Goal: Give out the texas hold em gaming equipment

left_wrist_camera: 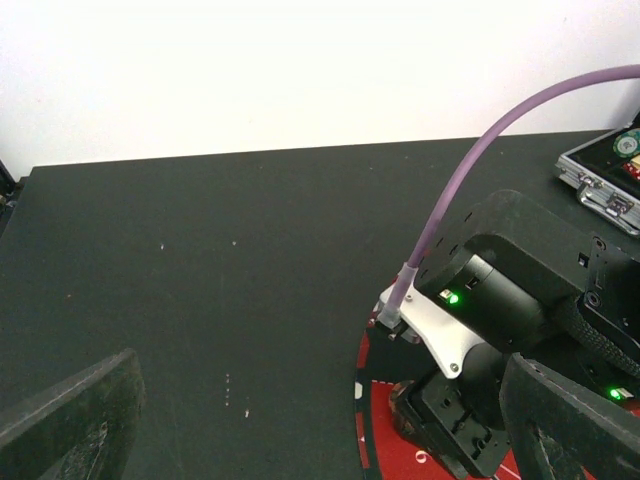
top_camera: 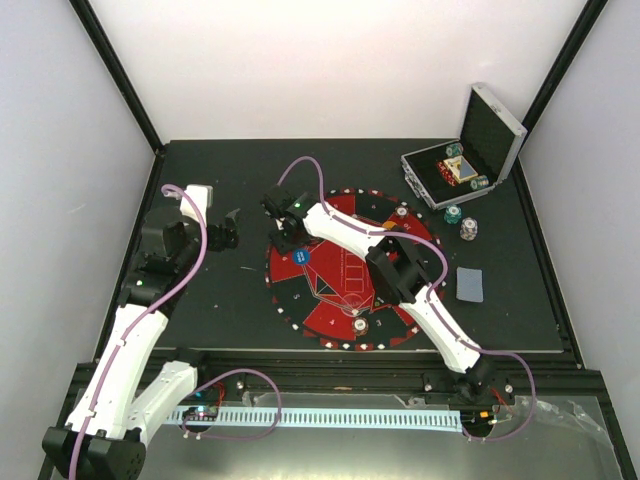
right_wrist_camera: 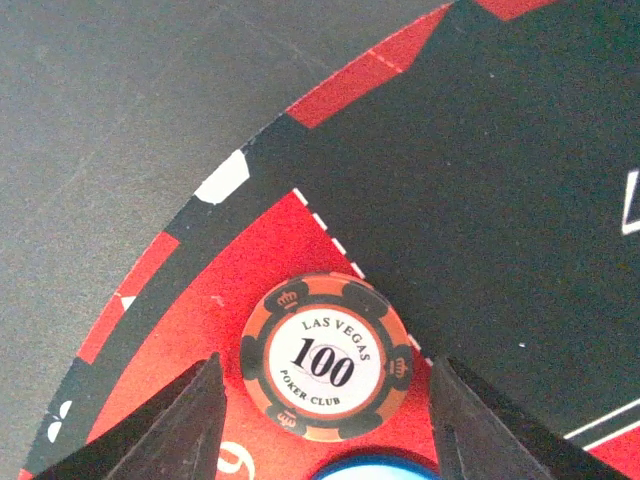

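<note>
Poker chip (right_wrist_camera: pixel 326 357), orange-and-black and marked 100, lies flat on the round mat's (right_wrist_camera: pixel 240 270) red wedge between the right gripper's (right_wrist_camera: pixel 325 362) parted fingers, which stand clear of it. The left gripper (left_wrist_camera: pixel 318 415) gapes over the black table (top_camera: pixel 220 310), white walls around. Upper right, an open silver case (top_camera: pixel 500 125) holds chips; one teal chip (top_camera: pixel 452 215) stack, one white-grey chip (top_camera: pixel 469 229) stack and one card stack (top_camera: pixel 470 284) lie below it

Left hand (left_wrist_camera: pixel 320 430) wide, right hand (right_wrist_camera: pixel 325 435) fingers apart.

Bright, even light all round; the walls (top_camera: pixel 300 60) washed out white, shadows lay soft on the tabletop (top_camera: pixel 220 180).
</note>
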`<control>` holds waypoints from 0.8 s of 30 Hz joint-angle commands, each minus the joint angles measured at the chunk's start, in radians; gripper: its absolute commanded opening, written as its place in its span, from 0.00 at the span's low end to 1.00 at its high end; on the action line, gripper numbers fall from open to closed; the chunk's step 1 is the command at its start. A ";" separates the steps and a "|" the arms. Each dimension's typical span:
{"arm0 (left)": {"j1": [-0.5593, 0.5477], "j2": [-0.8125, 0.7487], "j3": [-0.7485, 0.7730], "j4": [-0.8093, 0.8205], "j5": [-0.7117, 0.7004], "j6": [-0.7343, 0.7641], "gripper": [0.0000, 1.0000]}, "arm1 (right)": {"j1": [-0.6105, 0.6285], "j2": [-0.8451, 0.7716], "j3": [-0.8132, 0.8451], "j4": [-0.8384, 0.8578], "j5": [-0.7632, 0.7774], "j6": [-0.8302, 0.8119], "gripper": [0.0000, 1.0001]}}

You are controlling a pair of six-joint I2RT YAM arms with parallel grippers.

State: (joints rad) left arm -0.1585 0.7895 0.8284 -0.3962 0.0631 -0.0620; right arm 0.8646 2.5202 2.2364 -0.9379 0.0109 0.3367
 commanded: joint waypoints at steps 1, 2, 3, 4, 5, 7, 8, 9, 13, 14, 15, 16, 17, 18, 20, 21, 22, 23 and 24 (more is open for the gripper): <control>-0.005 -0.012 0.006 -0.002 -0.013 -0.001 0.99 | 0.006 0.014 0.025 -0.017 0.009 -0.010 0.62; -0.004 -0.012 0.005 -0.001 -0.014 -0.001 0.99 | 0.005 0.010 0.023 -0.013 0.006 -0.011 0.66; -0.005 -0.012 0.006 -0.002 -0.013 -0.001 0.99 | 0.006 0.005 0.024 -0.011 0.001 -0.012 0.67; -0.004 -0.012 0.006 -0.003 -0.013 -0.001 0.99 | 0.007 -0.001 0.026 -0.009 0.000 -0.013 0.68; -0.005 -0.013 0.006 -0.003 -0.015 -0.001 0.99 | 0.006 -0.009 0.029 -0.008 0.001 -0.013 0.68; -0.004 -0.017 0.007 -0.005 -0.025 -0.002 0.99 | 0.004 -0.034 0.035 -0.010 0.012 -0.014 0.68; -0.005 -0.025 0.005 -0.005 -0.031 -0.003 0.99 | 0.002 -0.052 0.035 -0.012 0.025 -0.014 0.68; -0.004 -0.032 0.005 -0.004 -0.042 -0.002 0.99 | 0.000 -0.073 0.031 -0.016 0.039 -0.015 0.69; -0.005 -0.088 -0.006 0.005 -0.097 -0.013 0.99 | -0.028 -0.214 -0.048 -0.024 0.088 -0.034 0.73; -0.004 -0.102 -0.014 0.015 -0.107 -0.013 0.99 | -0.039 -0.258 -0.087 -0.025 0.105 -0.041 0.74; -0.005 -0.114 -0.021 0.024 -0.113 -0.013 0.99 | -0.052 -0.314 -0.138 -0.021 0.123 -0.048 0.74; -0.004 -0.120 -0.027 0.030 -0.117 -0.012 0.99 | -0.066 -0.372 -0.199 -0.011 0.141 -0.056 0.75; -0.005 -0.123 -0.028 0.031 -0.118 -0.012 0.99 | -0.082 -0.441 -0.273 0.004 0.156 -0.062 0.76; -0.005 -0.120 -0.026 0.030 -0.118 -0.010 0.99 | -0.106 -0.513 -0.346 0.020 0.166 -0.063 0.79; -0.005 -0.110 -0.020 0.024 -0.116 -0.010 0.99 | -0.169 -0.645 -0.503 0.042 0.172 -0.060 0.82; -0.005 -0.105 -0.017 0.020 -0.114 -0.011 0.99 | -0.228 -0.708 -0.575 0.050 0.178 -0.053 0.83; -0.005 -0.103 -0.017 0.019 -0.110 -0.010 0.99 | -0.279 -0.763 -0.652 0.058 0.184 -0.042 0.83; -0.005 -0.103 -0.016 0.020 -0.108 -0.010 0.99 | -0.336 -0.815 -0.715 0.068 0.182 -0.034 0.84; -0.005 -0.104 -0.016 0.021 -0.106 -0.010 0.99 | -0.403 -0.855 -0.784 0.080 0.178 -0.024 0.84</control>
State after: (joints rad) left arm -0.1585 0.6777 0.8082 -0.3878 -0.0330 -0.0631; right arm 0.6563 1.8034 1.6718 -0.8875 0.1352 0.2913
